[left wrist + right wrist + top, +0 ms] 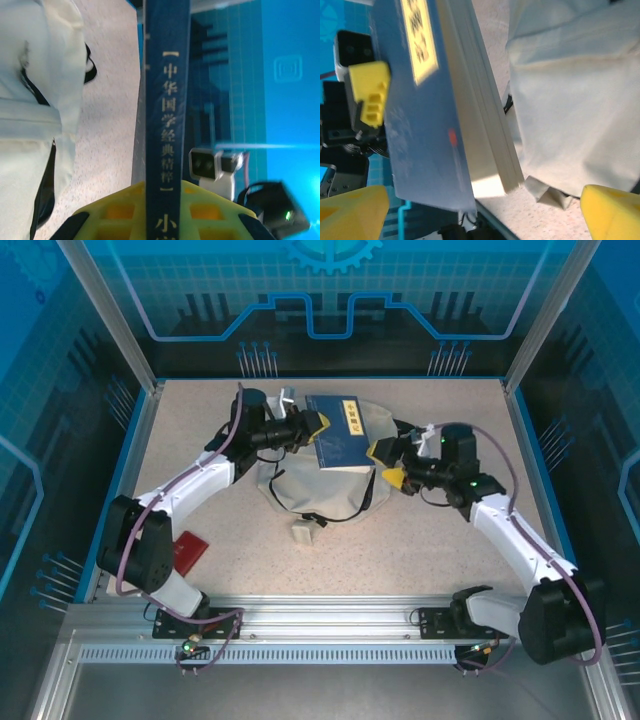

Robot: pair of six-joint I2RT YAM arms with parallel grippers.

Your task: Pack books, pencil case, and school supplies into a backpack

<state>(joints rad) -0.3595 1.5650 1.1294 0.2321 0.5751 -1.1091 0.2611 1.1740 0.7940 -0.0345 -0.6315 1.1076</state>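
Note:
A dark navy book (340,430) with a yellow title label hangs over the cream backpack (320,480) in the middle of the table. My left gripper (317,424) is shut on the book's left edge. In the left wrist view the book's spine (167,100) runs up between the yellow fingers (115,210), with the backpack (30,100) to the left. My right gripper (388,463) stands open at the book's right edge. In the right wrist view its yellow fingertips (615,212) sit wide apart, the book (425,130) and its pages between them untouched, beside the backpack (570,100).
A flat red item (190,550) lies on the table at the near left, beside the left arm. A small beige tag (305,532) lies just in front of the backpack. Blue enclosure walls (320,300) ring the table.

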